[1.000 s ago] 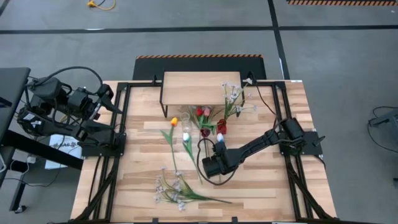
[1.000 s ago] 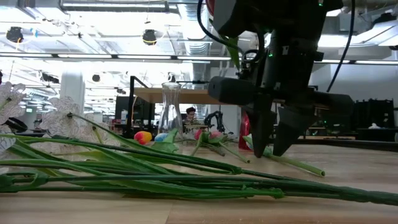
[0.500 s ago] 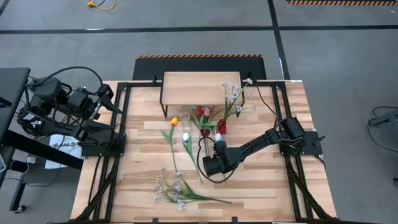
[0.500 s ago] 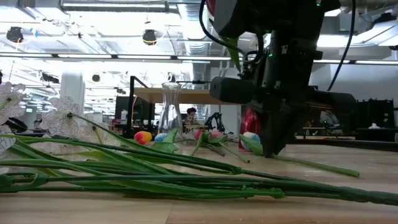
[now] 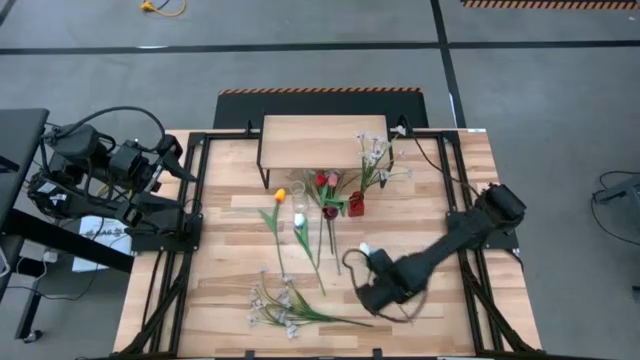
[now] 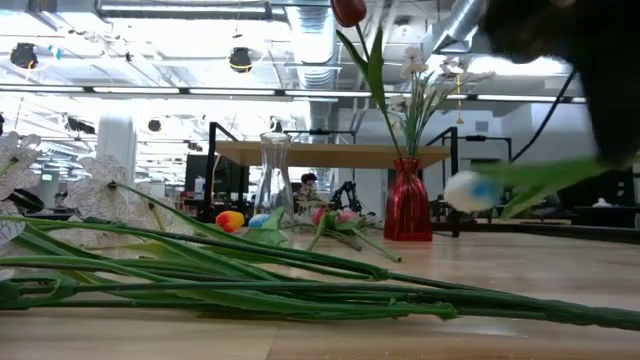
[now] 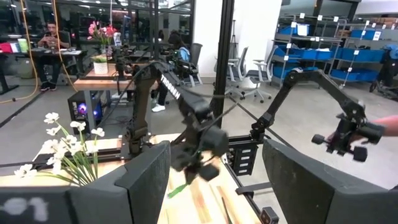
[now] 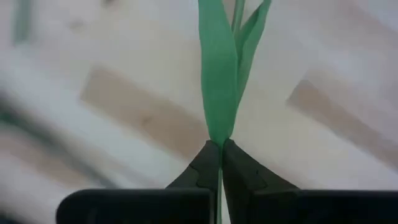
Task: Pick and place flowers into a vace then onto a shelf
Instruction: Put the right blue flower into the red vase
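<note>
My right gripper [image 5: 380, 285] hangs over the table's near right part, pointing down, shut on a white tulip [image 5: 364, 248] with a blue-tinged head [image 6: 470, 190] and long green leaves [image 8: 221, 68]. A red vase [image 5: 355, 205] holding a red tulip and a white spray stands before the shelf [image 5: 322, 140]. A clear glass vase [image 5: 299, 212] stands to its left. An orange tulip [image 5: 280, 196], other tulips [image 5: 325, 182] and a blossom spray [image 5: 285, 305] lie flat on the table. My left gripper [image 7: 214, 186] waits open, held high at the table's left edge. My right gripper pinches the white tulip's green stem, where the leaves start [image 8: 219, 134], between its two fingertips [image 8: 208, 162]. The fingers come from above, pointing down, across the stem. The tulip hangs about level, clear of the table, its head toward the far side.
Long green stems [image 6: 250, 285] lie across the near middle of the table. Black frame rails [image 5: 200, 200] run along both sides. Bare wood [image 5: 440, 180] shows at the right, between the red vase and the right rail.
My right gripper has shut on the white tulip's stem, then risen and swung toward the table's near right. The tulip, which lay on the table by the red vase, has been lifted clear and carried along.
</note>
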`<state>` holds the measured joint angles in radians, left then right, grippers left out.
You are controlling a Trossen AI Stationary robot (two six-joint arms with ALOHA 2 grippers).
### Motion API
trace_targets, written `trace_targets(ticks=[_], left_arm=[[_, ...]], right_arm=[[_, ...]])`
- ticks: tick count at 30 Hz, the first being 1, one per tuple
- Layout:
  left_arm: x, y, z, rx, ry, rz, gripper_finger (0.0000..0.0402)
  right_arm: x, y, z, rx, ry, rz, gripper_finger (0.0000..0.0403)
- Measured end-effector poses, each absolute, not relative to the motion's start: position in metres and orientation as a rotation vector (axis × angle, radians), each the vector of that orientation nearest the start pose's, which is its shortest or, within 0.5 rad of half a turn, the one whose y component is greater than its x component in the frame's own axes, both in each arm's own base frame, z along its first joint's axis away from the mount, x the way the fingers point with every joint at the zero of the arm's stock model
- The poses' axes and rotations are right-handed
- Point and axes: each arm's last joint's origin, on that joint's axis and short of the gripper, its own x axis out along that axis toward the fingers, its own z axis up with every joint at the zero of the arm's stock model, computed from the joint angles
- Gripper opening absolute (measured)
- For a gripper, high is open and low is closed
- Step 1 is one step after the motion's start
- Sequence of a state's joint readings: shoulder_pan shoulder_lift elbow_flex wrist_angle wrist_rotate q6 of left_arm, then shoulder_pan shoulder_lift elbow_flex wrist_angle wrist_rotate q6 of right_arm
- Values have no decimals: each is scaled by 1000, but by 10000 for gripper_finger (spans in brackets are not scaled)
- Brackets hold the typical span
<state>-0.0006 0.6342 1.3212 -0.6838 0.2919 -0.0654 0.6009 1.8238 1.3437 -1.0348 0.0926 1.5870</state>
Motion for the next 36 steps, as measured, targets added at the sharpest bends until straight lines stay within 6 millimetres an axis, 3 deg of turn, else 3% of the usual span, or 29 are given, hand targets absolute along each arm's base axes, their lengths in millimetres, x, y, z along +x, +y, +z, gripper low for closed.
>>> trace_targets(ticks=[3,7,11,16,21,25,30,36], left_arm=[[54,-8,462,-65,6,-268,245],[55,-7,462,-65,5,-241,245],[55,-6,462,-72,5,-220,245],[55,-5,462,-75,4,-190,245],[55,-4,462,-97,3,-151,245],[55,-4,462,-101,4,-142,245],[56,-4,462,-99,-2,-122,245],[59,-2,465,-95,-27,-79,245]], right_arm=[[272,204,217,750,1150,-660,1],[266,217,234,662,746,-641,1],[260,220,244,515,396,-692,0],[249,218,251,301,120,-740,0],[230,200,271,142,19,-760,0],[209,174,284,76,-10,-769,0],[179,136,274,73,-26,-792,0],[169,108,256,129,-55,-855,0]])
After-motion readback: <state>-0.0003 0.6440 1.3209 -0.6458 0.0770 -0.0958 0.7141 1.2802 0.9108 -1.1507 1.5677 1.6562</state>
